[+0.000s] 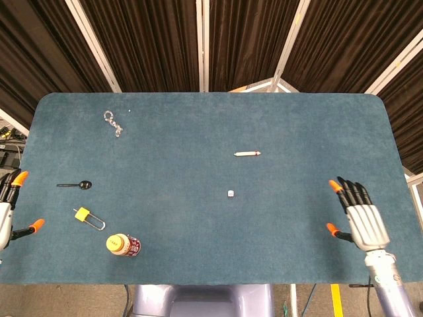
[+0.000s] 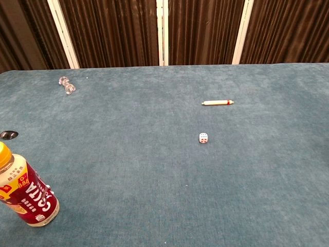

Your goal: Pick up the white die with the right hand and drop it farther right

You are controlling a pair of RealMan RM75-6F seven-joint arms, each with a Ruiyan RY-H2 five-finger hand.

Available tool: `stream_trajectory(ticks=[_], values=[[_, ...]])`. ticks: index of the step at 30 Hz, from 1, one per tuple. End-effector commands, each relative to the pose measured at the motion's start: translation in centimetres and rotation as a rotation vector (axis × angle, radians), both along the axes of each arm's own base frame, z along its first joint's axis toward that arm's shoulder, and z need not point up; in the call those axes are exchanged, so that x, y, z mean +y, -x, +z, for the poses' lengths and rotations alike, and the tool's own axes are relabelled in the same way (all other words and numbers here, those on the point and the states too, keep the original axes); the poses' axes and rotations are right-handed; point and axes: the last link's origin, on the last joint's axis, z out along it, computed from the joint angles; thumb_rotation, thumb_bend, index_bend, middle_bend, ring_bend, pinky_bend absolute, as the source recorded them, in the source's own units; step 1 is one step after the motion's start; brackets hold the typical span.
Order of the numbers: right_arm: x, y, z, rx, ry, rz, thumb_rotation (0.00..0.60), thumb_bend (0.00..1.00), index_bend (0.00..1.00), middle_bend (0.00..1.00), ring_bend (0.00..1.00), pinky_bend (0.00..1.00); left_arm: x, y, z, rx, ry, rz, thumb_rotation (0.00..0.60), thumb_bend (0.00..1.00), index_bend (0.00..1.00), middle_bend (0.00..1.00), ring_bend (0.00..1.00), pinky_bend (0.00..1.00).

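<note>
The white die lies alone on the blue table, a little right of centre. My right hand hovers over the table's right front area, fingers spread, holding nothing, well to the right of the die. At the left edge my left hand is partly in view, fingers apart and empty. The chest view shows neither hand.
A white pen with a red tip lies behind the die. On the left are a black spoon, a yellow padlock, a red drink bottle and a clear chain.
</note>
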Motion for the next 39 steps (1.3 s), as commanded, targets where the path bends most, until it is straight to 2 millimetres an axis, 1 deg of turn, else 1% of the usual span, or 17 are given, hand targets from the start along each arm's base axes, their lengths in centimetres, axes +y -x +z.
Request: stream_trajectory(ticks=[1,6,10,12,17,21,25,27,34,39], values=[[-1.5,-2.2,-1.2,-0.041,-0.036,0.031,0.6,0.13,0.22,0.0,0.0,0.0,0.1,0.1,0.0,-0.002,0.0,0.003,0.6,0.12,0.0,0.0,0.0,0.0],[-4.0,-6.0,-3.9,-0.052,-0.12,0.059,0.6,0.13,0.23,0.0,0.0,0.0,0.5,0.4,0.0,-0.012,0.006,0.014,0.6,0.12,0.0,0.0,0.0,0.0],[-5.2,-8.3,-6.1,-0.071,-0.185,0.06,0.6,0.13,0.21,0.0,0.0,0.0,0.8,0.6,0.1,-0.021,0.006,0.022,0.6,0.12,0.0,0.0,0.0,0.0],[-6.0,-9.6,-7.5,-0.07,-0.221,0.068,0.6,0.13,0.22,0.0,0.0,0.0,0.9,0.8,0.1,-0.024,0.007,0.029,0.6,0.12,0.0,0.0,0.0,0.0],[-7.7,-12.2,-10.5,-0.03,-0.272,0.083,0.6,0.15,0.25,0.0,0.0,0.0,1.4,1.4,0.0,-0.031,0.02,0.049,0.6,0.12,0.0,0.0,0.0,0.0],[-8.6,-13.7,-12.8,-0.026,-0.304,0.066,0.6,0.17,0.28,0.0,0.0,0.0,1.6,1.8,0.1,-0.038,0.022,0.057,0.6,0.12,0.0,0.0,0.0,0.0],[-9.8,-14.8,-14.7,-0.007,-0.316,0.043,0.6,0.18,0.33,0.03,0.0,0.0,1.7,1.7,0.1,-0.047,0.027,0.052,0.6,0.12,0.0,0.0,0.0,0.0],[-10.5,-15.2,-15.5,0.008,-0.311,0.026,0.6,0.18,0.33,0.03,0.0,0.0,1.7,1.7,0.0,-0.051,0.032,0.05,0.6,0.12,0.0,0.0,0.0,0.0],[-11.7,-16.5,-17.0,0.0,-0.294,-0.016,0.6,0.2,0.37,0.07,0.0,0.0,2.0,1.9,0.0,-0.06,0.04,0.059,0.6,0.12,0.0,0.0,0.0,0.0],[-12.3,-16.5,-18.1,0.003,-0.289,-0.047,0.6,0.21,0.36,0.07,0.0,0.0,2.1,1.9,0.0,-0.065,0.041,0.057,0.6,0.12,0.0,0.0,0.0,0.0]])
